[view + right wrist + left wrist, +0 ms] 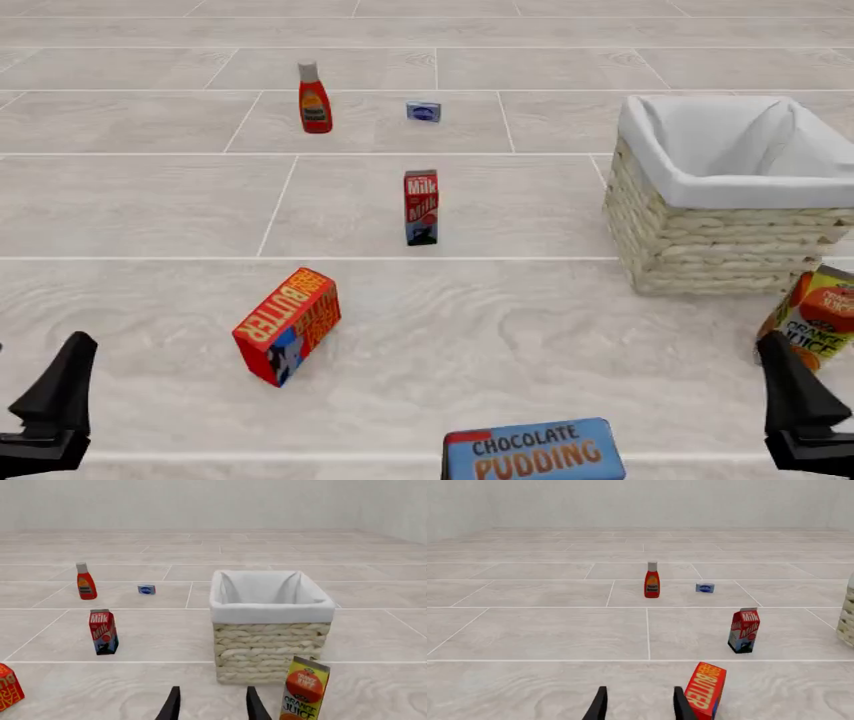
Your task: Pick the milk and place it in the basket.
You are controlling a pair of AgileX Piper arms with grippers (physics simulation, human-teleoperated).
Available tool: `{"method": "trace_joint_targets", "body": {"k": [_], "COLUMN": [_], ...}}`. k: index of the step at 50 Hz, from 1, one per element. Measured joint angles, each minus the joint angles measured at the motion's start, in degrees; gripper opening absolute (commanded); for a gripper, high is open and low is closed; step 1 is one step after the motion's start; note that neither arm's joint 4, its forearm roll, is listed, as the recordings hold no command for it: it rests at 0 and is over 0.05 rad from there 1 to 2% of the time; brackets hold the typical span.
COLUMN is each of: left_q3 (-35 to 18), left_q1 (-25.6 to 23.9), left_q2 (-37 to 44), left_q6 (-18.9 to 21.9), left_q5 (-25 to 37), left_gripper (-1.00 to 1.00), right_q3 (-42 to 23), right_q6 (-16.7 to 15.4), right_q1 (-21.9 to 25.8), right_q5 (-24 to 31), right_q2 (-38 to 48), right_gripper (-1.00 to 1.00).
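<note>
The milk (422,207) is a slim red carton with white lettering and a blue lower part, upright mid-table; it also shows as the milk (744,630) and the milk (103,631). The basket (721,235), cream wicker with a white liner, stands to its right, also seen as the basket (270,645). My left gripper (639,707) is open near the front left, well short of the milk. My right gripper (212,707) is open at the front right, near the basket's front. Nothing is held by either.
A tilted red butter box (287,325) lies front left of the milk. A chocolate pudding box (534,452) sits at the front edge. An orange juice carton (817,317) stands by the basket. A red sauce bottle (314,98) and a small blue tin (424,112) are farther back.
</note>
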Motion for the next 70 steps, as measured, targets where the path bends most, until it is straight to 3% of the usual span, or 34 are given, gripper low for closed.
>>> {"method": "trace_joint_targets", "body": {"k": [18, 31, 41, 49, 59, 70], "left_q3": [-0.12, -0.14, -0.15, -0.15, -0.15, -0.15], "left_q1": [0.0, 0.0, 0.0, 0.0, 0.0, 0.0], "left_q2": [0.21, 0.24, 0.25, 0.25, 0.25, 0.25], "left_q6": [0.0, 0.0, 0.0, 0.0, 0.0, 0.0], "left_q5": [-0.05, -0.06, -0.06, -0.06, -0.06, -0.06], "left_gripper": [1.0, 1.0, 1.0, 1.0, 1.0, 1.0], "right_q3": [-2.6, -8.12, -15.56, -23.79, -40.89, -55.25], "right_q6": [-2.64, -4.57, -5.74, -6.69, -6.52, -5.01], "right_q1": [3.35, 10.9, 16.33, 21.77, 27.11, 30.81], "right_q5": [-3.0, -8.97, -10.49, -10.79, -6.35, -1.18], "right_q2": [7.73, 21.13, 31.51, 42.2, 58.73, 71.99], "right_gripper": [1.0, 1.0, 1.0, 1.0, 1.0, 1.0]}}
